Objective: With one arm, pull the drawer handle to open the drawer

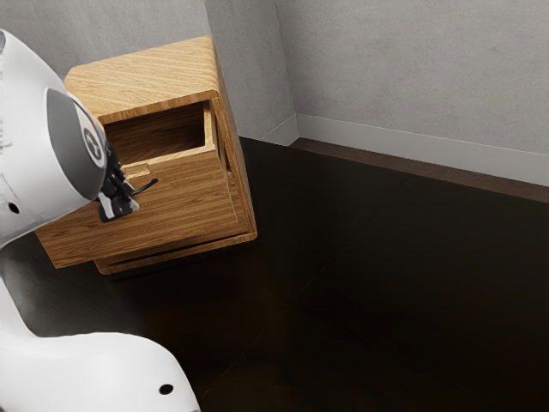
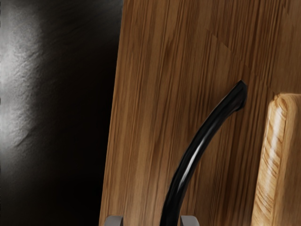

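Observation:
A light wooden cabinet [image 1: 146, 73] stands on the dark floor at the exterior view's left. Its drawer [image 1: 184, 202] is pulled partway out, and the hollow inside [image 1: 163, 133] shows from above. A curved black handle [image 1: 144, 184] sits on the drawer front. My gripper [image 1: 127, 199] is at that handle, mostly hidden behind the white arm. In the wrist view the black handle [image 2: 207, 141] arcs across the wood front [image 2: 155, 94] and runs down between my two fingertips [image 2: 114, 220]. The gripper [image 2: 150, 220] stands open, with a gap between the handle and one finger.
Dark glossy floor [image 1: 386, 283] spreads to the exterior view's right of the cabinet. Grey walls with a pale skirting board [image 1: 412, 142] close the back. My arm's white base [image 1: 94, 378] fills the lower left. A rounded wooden edge [image 2: 277, 160] lies beside the handle.

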`<action>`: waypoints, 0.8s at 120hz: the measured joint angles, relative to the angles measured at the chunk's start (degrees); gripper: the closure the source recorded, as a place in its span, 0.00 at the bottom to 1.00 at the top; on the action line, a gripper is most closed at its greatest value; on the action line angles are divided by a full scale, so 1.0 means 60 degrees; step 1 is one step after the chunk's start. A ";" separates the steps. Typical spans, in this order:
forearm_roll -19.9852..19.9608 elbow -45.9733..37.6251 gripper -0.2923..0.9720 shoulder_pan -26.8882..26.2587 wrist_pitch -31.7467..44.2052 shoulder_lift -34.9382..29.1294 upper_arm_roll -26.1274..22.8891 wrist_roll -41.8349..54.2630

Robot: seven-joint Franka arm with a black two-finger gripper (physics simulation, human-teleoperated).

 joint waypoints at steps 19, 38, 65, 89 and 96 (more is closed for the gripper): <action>0.0033 -0.0114 0.72 -0.0114 -0.0010 -0.0058 0.0014 -0.0016; 0.0081 -0.0322 0.72 -0.0348 -0.0021 -0.0078 0.0038 -0.0028; 0.0131 -0.0463 0.72 -0.0656 0.0001 -0.0137 0.0096 -0.0045; 0.0416 -0.0535 0.72 -0.0902 0.0008 -0.0154 0.0286 -0.0090; 0.0459 -0.0537 0.72 -0.0934 0.0008 -0.0177 0.0297 -0.0105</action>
